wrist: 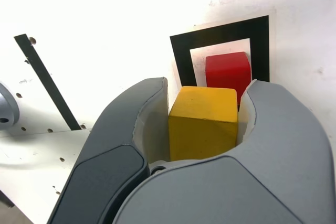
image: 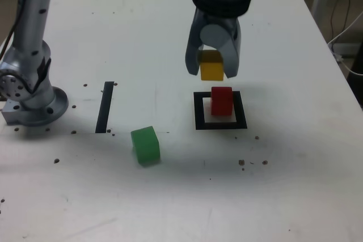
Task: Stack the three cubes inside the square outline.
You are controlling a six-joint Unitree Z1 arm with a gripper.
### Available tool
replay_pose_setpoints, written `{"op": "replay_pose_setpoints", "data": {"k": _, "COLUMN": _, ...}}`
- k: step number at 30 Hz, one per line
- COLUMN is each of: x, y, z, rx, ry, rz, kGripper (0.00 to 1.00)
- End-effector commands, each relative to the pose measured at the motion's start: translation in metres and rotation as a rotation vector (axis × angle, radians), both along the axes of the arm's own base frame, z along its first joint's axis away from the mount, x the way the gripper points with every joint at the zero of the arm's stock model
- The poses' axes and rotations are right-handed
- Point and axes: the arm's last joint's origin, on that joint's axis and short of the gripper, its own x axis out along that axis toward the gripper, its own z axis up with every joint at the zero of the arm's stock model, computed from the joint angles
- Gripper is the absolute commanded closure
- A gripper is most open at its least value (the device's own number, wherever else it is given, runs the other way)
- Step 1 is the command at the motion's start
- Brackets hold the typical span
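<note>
- Gripping the yellow cube (image: 212, 71) between its two grey jaws, the gripper (image: 212, 72) holds it in the air, above and just behind the red cube (image: 222, 100) as the exterior view shows it.
- The yellow cube looks small, rigid and light, with flat smooth faces; the jaws press on two opposite sides, which seems the soundest hold, and its underside is free for setting down.
- The red cube sits inside the square outline (image: 198, 111), on its white centre, upright; its flat top offers little spare margin, so a placement would need to be well centred or the yellow one may slide off.
- The green cube (image: 146, 145) lies on the white table (image: 295, 196), well apart from the outline toward the exterior view's left, slightly turned, with open room on every side for the jaws.
- A straight black strip (image: 105, 106) lies further to the exterior view's left, near the arm's base (image: 31, 103); neither crowds the stacking spot.
- Around the outline the table is bare apart from small dark specks, so a descent looks unobstructed.
</note>
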Motion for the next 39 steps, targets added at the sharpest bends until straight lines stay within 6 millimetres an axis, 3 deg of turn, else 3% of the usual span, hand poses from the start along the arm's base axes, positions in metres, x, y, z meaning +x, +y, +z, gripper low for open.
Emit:
{"op": "replay_pose_setpoints", "data": {"k": 1, "x": 0.002, "y": -0.001, "z": -0.004, "rx": 0.010, "ry": 0.005, "rz": 0.002, "kGripper": 0.94}}
{"op": "replay_pose_setpoints", "data": {"k": 21, "x": 0.013, "y": -0.017, "z": -0.025, "rx": 0.027, "ry": -0.011, "rz": 0.016, "kGripper": 0.94}}
{"op": "replay_pose_setpoints", "data": {"k": 39, "x": 0.015, "y": -0.017, "z": -0.029, "rx": 0.046, "ry": -0.016, "rz": 0.016, "kGripper": 0.89}}
